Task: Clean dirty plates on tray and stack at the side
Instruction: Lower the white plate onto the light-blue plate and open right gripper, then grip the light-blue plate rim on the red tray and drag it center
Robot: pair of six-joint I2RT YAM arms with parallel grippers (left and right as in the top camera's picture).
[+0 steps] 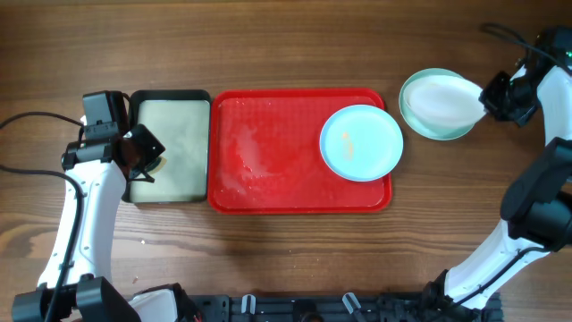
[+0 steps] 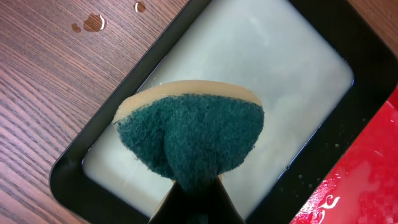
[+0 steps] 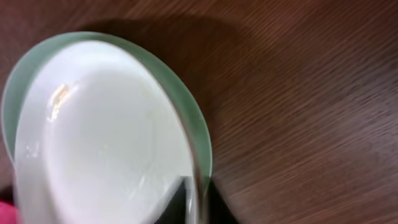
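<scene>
The red tray (image 1: 268, 156) lies mid-table with wet streaks. One pale turquoise plate (image 1: 361, 142) with a small smear lies in its right end. My right gripper (image 1: 487, 97) is shut on the rim of the white plate (image 1: 443, 100), holding it tilted just over a second turquoise plate (image 1: 416, 118) that lies on the table right of the tray. In the right wrist view the white plate (image 3: 99, 137) covers most of the turquoise one (image 3: 202, 140). My left gripper (image 1: 143, 152) is shut on a green-and-tan sponge (image 2: 189, 134) above the black-rimmed tray (image 2: 74, 168).
The black-rimmed tray (image 1: 172, 97) with pale cloudy liquid stands directly left of the red tray. Water drops (image 2: 93, 22) lie on the wooden table beside it. Cables run along the left and the far right edge.
</scene>
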